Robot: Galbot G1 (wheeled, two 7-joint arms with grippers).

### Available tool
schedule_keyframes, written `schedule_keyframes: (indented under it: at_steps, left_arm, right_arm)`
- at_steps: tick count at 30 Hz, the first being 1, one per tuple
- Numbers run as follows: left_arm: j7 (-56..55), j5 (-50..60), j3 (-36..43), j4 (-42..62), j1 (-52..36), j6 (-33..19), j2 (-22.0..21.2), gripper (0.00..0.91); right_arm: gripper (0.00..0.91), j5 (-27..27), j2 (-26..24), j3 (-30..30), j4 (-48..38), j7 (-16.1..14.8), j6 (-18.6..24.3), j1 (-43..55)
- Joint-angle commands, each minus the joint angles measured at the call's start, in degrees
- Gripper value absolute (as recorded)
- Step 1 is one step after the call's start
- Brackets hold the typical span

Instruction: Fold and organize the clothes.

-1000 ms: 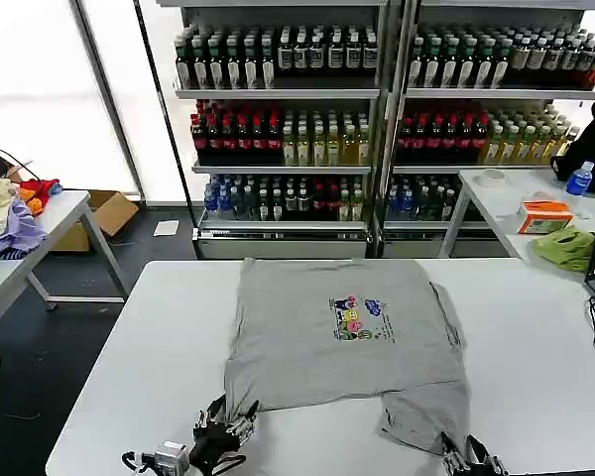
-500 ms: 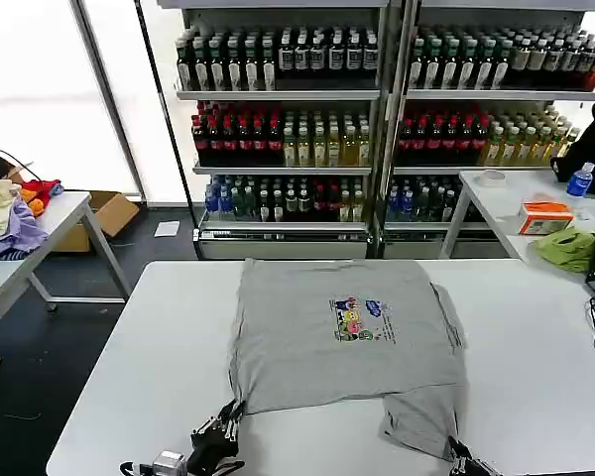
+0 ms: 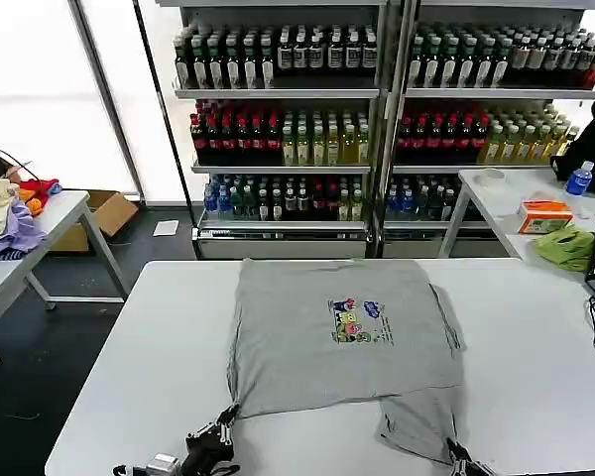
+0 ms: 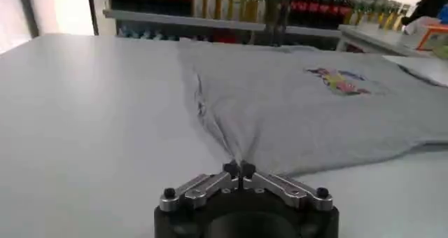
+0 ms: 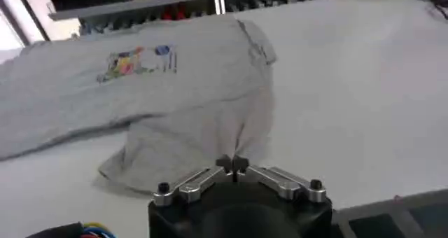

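At the near edge of the white desk (image 3: 129, 367), the left gripper (image 4: 239, 169) and right gripper (image 5: 232, 164) each have their fingers pinched closed on a near corner of the grey T-shirt (image 3: 337, 337), which lies flat mid-desk with its multicoloured chest print (image 3: 355, 321) up. The cloth looks light, limp and quick to bunch, so corners and hem seem the sensible holds. Far behind, the shelves (image 3: 283, 94) hold rows of bottled drinks (image 3: 278, 139).

right gripper (image 3: 463, 458): cut by lower edge | shirt (image 3: 342, 337) print: too small to read
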Motion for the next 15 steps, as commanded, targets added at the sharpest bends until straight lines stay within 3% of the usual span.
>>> schedule_keyframes:
  at_steps: [1,7,15]
  left_arm:
    - [0.5,0.2,-4.8,-8.9,8.0,-0.4,-1.7,0.010]
    - [2.0,1.3,-7.9,-12.0,12.9,-0.5,-0.4,0.010]
    - [3.5,1.6,-13.3,-15.2,14.9,1.7,1.6,0.010]
  right_arm:
    - [0.000,-0.3,0.9,1.1,5.9,-1.3,3.3,-6.9]
    - [0.000,-2.0,-1.0,1.4,8.0,-2.9,4.4,-10.6]
    - [0.000,-0.2,-2.1,0.5,9.8,-4.0,5.6,-12.7]
